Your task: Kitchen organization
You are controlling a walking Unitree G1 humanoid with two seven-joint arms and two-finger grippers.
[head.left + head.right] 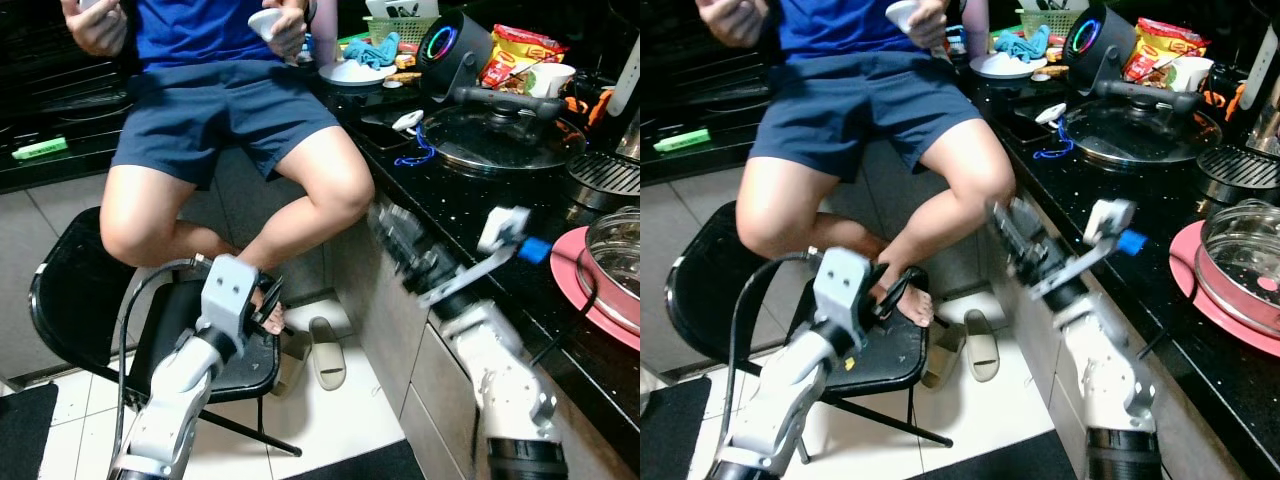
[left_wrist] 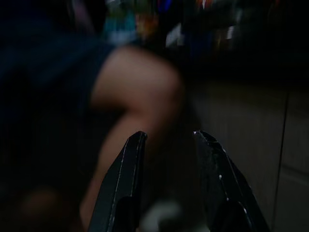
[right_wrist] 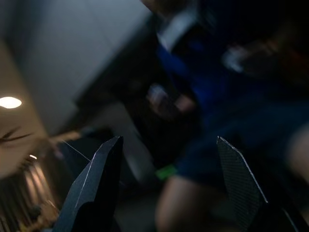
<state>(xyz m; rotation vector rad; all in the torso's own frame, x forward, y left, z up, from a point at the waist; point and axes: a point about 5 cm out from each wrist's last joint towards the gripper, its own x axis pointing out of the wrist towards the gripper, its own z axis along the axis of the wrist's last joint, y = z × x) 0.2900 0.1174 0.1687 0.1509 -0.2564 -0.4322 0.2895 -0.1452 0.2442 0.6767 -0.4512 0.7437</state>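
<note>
Two silver arms are up in front of me and neither carries anything. My left gripper [image 1: 262,300] hangs low beside the seat of a black folding chair [image 1: 60,310], its black fingers [image 2: 123,179] a modest gap apart with nothing between them; its wrist view looks past them at a bare knee. My right gripper [image 1: 1012,240] is raised near the front edge of the black speckled counter [image 1: 440,215], blurred, and its wrist view shows the two fingers [image 3: 96,179] spread wide on empty air.

Just beyond the grippers, a person in a blue shirt and dark blue shorts [image 1: 215,110] sits on the counter edge with one foot drawn up on the chair seat and something white in one hand [image 1: 280,25]. A pair of pale slippers [image 1: 325,352] lies on the tiled floor by the cabinet.

On the counter, nearest my right side, a stainless steel pot rests on a round pink tray [image 1: 570,275]. Further back sit a wide dark pan under a glass lid with a black handle [image 1: 500,130], a white plate [image 1: 350,72], a crumpled turquoise cloth [image 1: 375,50], red and yellow snack packets [image 1: 520,50] and a black cylinder with a glowing ring [image 1: 450,45].

By my reckoning the tidying has barely begun: the counter looks crowded, nothing is in hand, and I cannot tell which item is meant to go first.
</note>
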